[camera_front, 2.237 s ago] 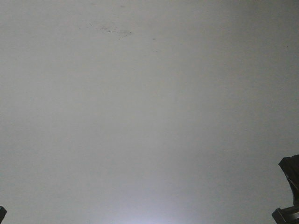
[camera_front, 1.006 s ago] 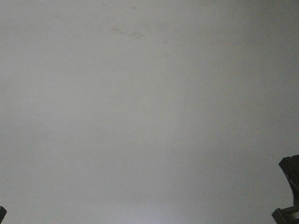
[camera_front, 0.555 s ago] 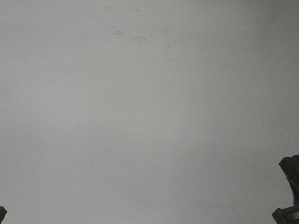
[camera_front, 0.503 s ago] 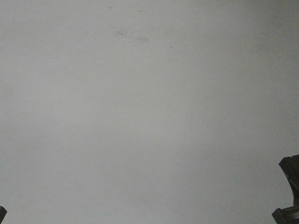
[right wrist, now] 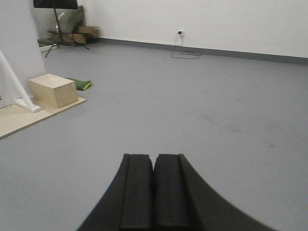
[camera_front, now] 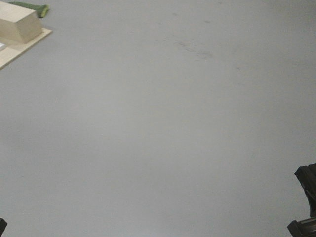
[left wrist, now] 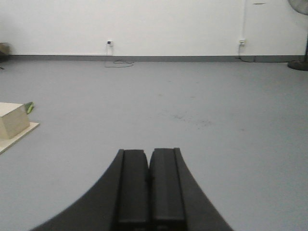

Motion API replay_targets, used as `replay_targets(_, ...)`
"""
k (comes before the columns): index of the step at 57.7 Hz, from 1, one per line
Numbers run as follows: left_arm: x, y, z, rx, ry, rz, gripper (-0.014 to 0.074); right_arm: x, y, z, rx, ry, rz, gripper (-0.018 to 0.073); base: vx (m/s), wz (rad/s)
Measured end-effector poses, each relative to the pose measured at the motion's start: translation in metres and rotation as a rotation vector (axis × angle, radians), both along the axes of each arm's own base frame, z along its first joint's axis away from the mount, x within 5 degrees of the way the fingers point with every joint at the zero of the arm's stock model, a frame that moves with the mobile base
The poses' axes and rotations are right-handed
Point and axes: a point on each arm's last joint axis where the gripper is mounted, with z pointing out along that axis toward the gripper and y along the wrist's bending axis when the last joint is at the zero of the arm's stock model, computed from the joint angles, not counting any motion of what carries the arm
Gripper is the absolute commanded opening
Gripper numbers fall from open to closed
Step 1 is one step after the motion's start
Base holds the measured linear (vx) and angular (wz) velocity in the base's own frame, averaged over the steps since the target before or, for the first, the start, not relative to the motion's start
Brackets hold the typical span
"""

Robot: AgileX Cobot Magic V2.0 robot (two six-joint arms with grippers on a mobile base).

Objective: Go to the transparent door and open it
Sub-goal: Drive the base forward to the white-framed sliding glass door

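Observation:
Only the edge of the transparent door's white frame is in view, at the left of the right wrist view. My left gripper (left wrist: 148, 153) is shut and empty, its two black fingers pressed together over bare grey floor. My right gripper (right wrist: 154, 157) is also shut and empty over grey floor. In the front view only a dark part of the right arm (camera_front: 307, 202) shows at the lower right edge and a sliver of the left arm at the lower left corner.
A pale wooden box (camera_front: 17, 22) on a low wooden platform (right wrist: 19, 120) sits at the left, with a green object (camera_front: 34, 8) behind it. A slanted white beam (right wrist: 14, 82) rises from the platform. White walls, sockets and a cable (left wrist: 118, 62) lie ahead. Stands and boxes (right wrist: 67, 33) fill the far-left corner.
The front view has swung: floor scuff marks shifted right and down, and the wooden box and platform have come into view at the top left. The arms have not moved.

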Motion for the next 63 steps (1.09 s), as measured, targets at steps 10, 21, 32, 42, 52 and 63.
replay_targets(10,0.0,0.0,0.0,0.0,0.0,0.0,-0.0006,0.0,0.0,0.0,0.0,0.0,0.0,0.0,0.36,0.56)
replay_targets(21,0.0,0.0,0.0,0.0,0.0,0.0,-0.0006,0.0,0.0,0.0,0.0,0.0,0.0,0.0,0.38,0.51)
replay_targets(32,0.0,0.0,0.0,0.0,0.0,0.0,-0.0006,0.0,0.0,0.0,0.0,0.0,0.0,0.0,0.42,0.34)
replay_targets(42,0.0,0.0,0.0,0.0,0.0,0.0,-0.0006,0.0,0.0,0.0,0.0,0.0,0.0,0.0,0.46,0.19)
replay_targets(52,0.0,0.0,0.0,0.0,0.0,0.0,-0.0006,0.0,0.0,0.0,0.0,0.0,0.0,0.0,0.49,0.11)
replay_targets(63,0.0,0.0,0.0,0.0,0.0,0.0,-0.0006,0.0,0.0,0.0,0.0,0.0,0.0,0.0,0.52,0.12)
